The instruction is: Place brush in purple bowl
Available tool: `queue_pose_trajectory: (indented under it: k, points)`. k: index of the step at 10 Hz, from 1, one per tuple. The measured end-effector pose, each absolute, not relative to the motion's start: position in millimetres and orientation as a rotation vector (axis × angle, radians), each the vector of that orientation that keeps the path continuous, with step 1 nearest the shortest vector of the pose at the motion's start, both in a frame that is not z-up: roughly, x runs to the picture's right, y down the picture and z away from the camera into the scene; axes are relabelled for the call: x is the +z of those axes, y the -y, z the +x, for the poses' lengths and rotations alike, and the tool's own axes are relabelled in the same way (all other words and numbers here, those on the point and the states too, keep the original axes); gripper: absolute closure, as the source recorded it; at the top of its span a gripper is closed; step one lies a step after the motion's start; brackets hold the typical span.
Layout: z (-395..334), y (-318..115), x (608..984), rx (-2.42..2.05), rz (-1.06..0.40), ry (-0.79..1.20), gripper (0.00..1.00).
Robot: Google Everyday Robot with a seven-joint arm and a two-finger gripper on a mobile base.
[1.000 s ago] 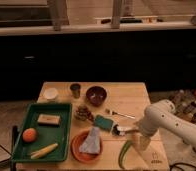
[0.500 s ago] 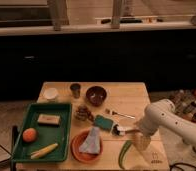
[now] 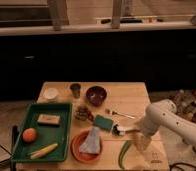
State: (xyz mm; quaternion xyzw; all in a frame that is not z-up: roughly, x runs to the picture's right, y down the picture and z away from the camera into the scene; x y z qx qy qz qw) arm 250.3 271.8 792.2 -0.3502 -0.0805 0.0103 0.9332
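Wooden table [image 3: 133,97], tool [image 3: 129,132] by the brush [image 3: 117,131], grip impossible to tell, purple bowl [image 3: 96,94] apart

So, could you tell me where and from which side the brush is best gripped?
Probably across its pale body, coming from the picture's right: the brush lies flat, its left end close beside the green block, and the gripper sits just right of it.

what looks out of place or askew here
Nothing spilled. A crumpled pale blue cloth sits heaped in the round orange dish, and a long green pod lies near the front edge of the wooden table. The claw is by the whitish brush.
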Motion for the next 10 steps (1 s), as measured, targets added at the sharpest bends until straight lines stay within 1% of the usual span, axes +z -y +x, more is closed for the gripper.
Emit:
queue_pose_trajectory:
  k: [4, 5, 7, 8, 10]
  points:
    - [242, -265, 797, 0.001, -0.705, 0.183, 0.20]
    - [241, -265, 799, -0.003, -0.706, 0.185, 0.23]
    - [245, -267, 806, 0.003, -0.710, 0.186, 0.39]
    - [252, -269, 812, 0.014, -0.712, 0.183, 0.51]
    - [258, -267, 817, 0.024, -0.714, 0.182, 0.69]
